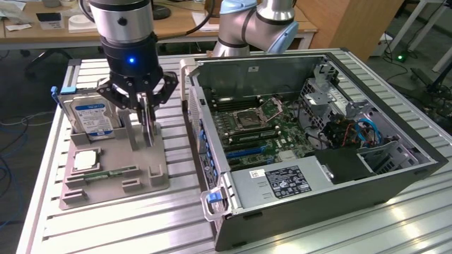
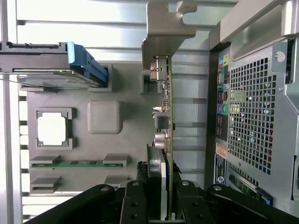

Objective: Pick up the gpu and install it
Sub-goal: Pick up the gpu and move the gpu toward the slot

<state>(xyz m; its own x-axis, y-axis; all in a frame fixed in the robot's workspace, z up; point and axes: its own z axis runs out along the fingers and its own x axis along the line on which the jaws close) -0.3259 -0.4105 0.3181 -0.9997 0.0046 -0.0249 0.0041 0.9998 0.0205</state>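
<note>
Hard drive (image 1: 92, 119): silver with a blue-white label, standing upright at the exterior view's left end of the tray.
Tray (image 1: 141, 177): grey moulded holder lying on the ribbed metal worktop (image 1: 106, 227), with a square processor chip (image 1: 84, 160) and a slim green memory stick (image 1: 109, 173) lying in its recesses.
Claw (image 1: 145, 103): black fingers (image 2: 135, 200) pressed onto both faces of the gpu, pinching it from above over the tray.
Gpu (image 1: 148, 135): thin flat card held upright, edge-on to both cameras; the wrist view shows a green-brown board edge (image 2: 169, 116) with small components on one face and a silvery metal bracket (image 2: 168, 28) at the far end. Whether its lower edge touches the tray cannot be told.
Computer case (image 1: 395, 174): dark, side open, at the exterior view's right, with the motherboard (image 1: 254, 132) exposed.
</note>
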